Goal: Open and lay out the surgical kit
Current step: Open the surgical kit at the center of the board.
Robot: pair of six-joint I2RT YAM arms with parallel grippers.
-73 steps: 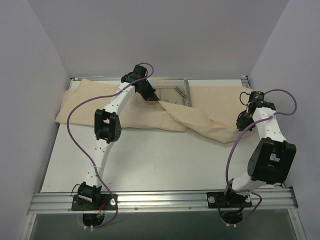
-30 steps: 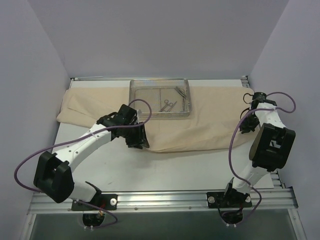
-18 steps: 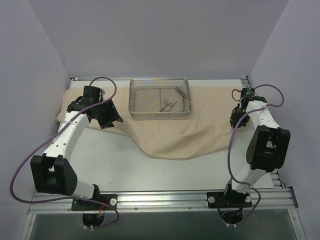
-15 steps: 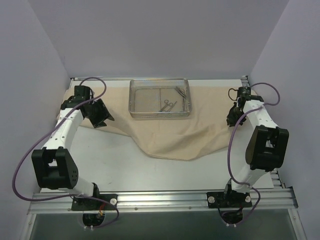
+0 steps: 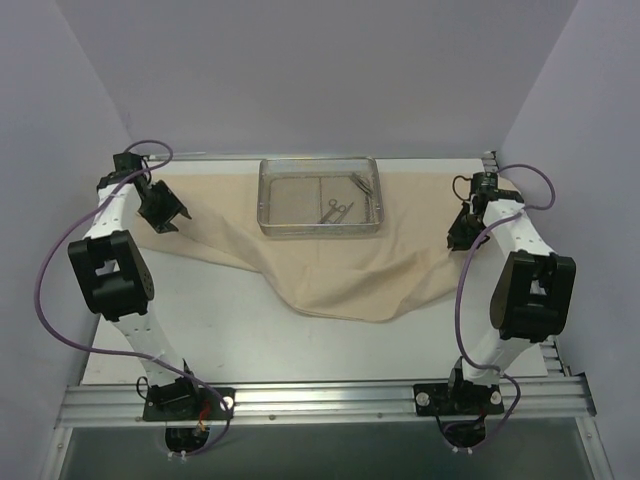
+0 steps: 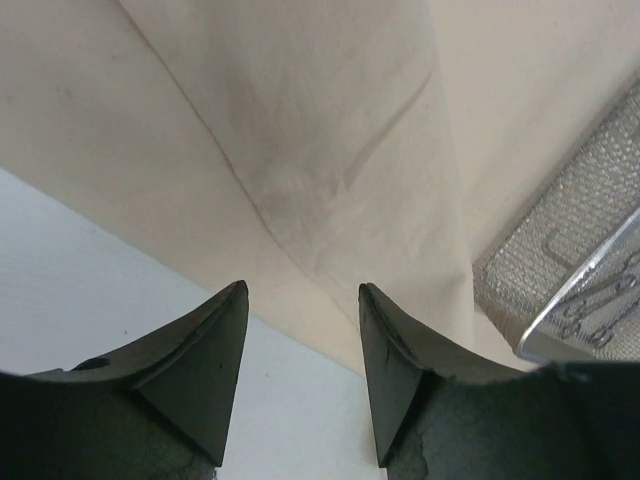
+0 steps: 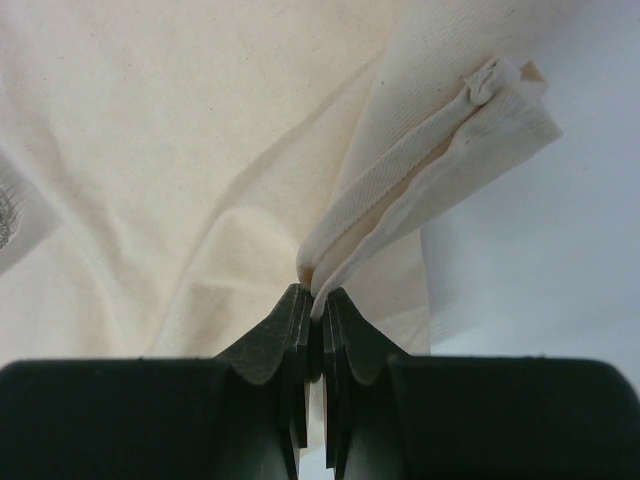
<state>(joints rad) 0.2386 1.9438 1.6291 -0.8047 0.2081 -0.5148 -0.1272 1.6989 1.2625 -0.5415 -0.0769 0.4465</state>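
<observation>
The beige cloth wrap (image 5: 330, 265) lies spread across the back of the table, its front flap hanging toward me. The silver mesh tray (image 5: 274, 226) sits on it at the back centre and holds thin ring-handled instruments (image 5: 338, 209). My left gripper (image 5: 165, 215) hovers over the cloth's left end. In the left wrist view it stands open (image 6: 300, 300) above the cloth (image 6: 300, 120), nothing between its fingers, the tray (image 6: 560, 220) to its right. My right gripper (image 5: 462, 235) is at the cloth's right end. There it is shut (image 7: 315, 297) on a folded hem of the cloth (image 7: 420, 170).
White tabletop (image 5: 250, 340) shows in front of the cloth. Grey walls close in on the left, the right and the back. A metal rail (image 5: 320, 400) with both arm bases runs along the near edge. Purple cables loop off both arms.
My left arm swung from the middle of the table to the cloth's far left end, its jaws widening. The cloth's front flap now lies unfolded. My right gripper shifted slightly back, still pinching the hem.
</observation>
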